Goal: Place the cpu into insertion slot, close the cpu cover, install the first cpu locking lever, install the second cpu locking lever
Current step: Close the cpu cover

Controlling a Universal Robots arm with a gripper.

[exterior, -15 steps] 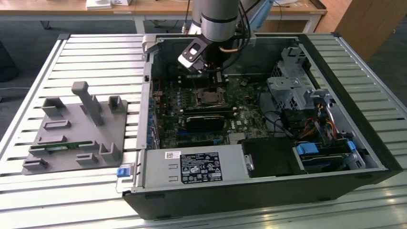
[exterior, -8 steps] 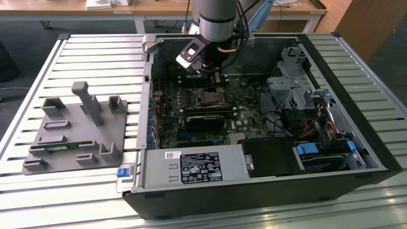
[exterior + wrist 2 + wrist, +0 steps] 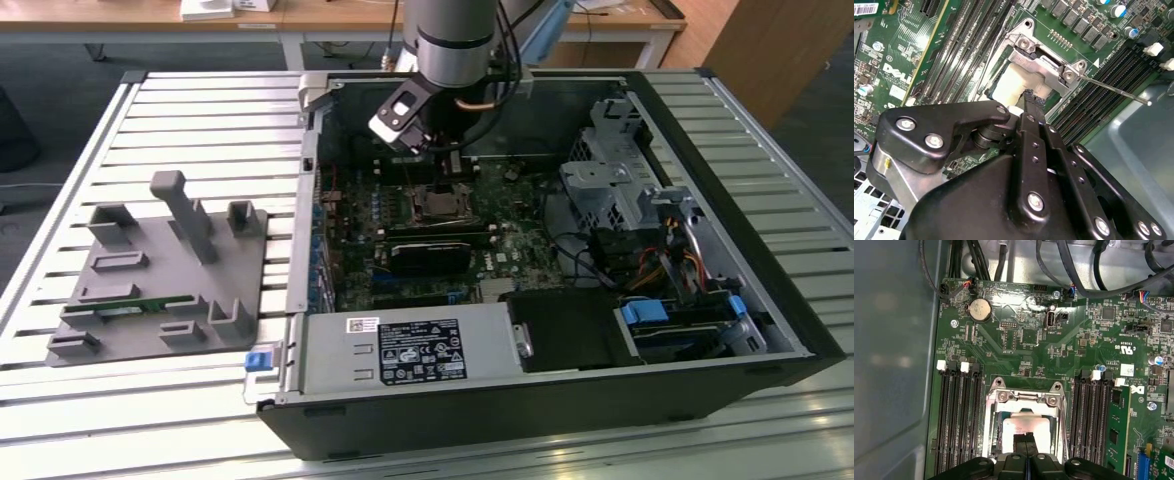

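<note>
One step in, I judge: cpu (image 3: 1019,426) lies in insertion slot (image 3: 990,432); my gripper (image 3: 1025,439), fingers pressed together and empty, touches it, so any move calls for lightness.

The cpu (image 3: 1011,432) is pale tan, the cpu cover (image 3: 1019,399) silver, the board (image 3: 1019,345) green.

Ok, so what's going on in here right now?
A robot arm reaches into an open computer case. Its shut end effector has its tip at the pale cpu, which lies in the insertion slot on the green board. The silver cpu cover frames it, and a thin locking lever juts out sideways.
</note>
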